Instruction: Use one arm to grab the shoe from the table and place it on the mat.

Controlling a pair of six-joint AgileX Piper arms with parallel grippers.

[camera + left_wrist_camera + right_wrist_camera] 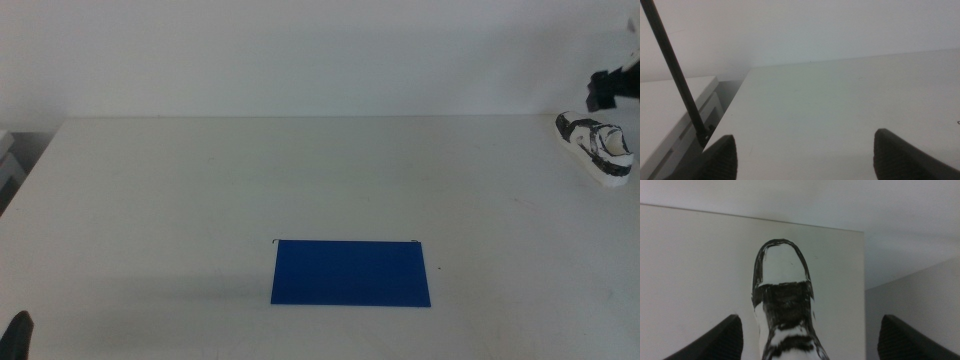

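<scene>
Middle view: white desk (200, 190) with the blue mat (351, 272) flat near the front, a little right of centre; the shoe (598, 146) well apart from it at the far right corner, sole on the desk, off the mat. Right tool (612, 88) hovering just above and behind the shoe, only partly in frame, apparently not touching. Left tool (18, 335) waiting at the bottom left corner, a mere dark sliver. Left wrist view: left tool (805, 157) spread wide over bare desk (840, 105), nothing between its jaws, with a thin dark rod (675, 75) slanting beside the desk edge. Right wrist view: right tool (810, 340) open wide, straddling the shoe (784, 300), whose white toe points away toward the desk's far edge.
</scene>
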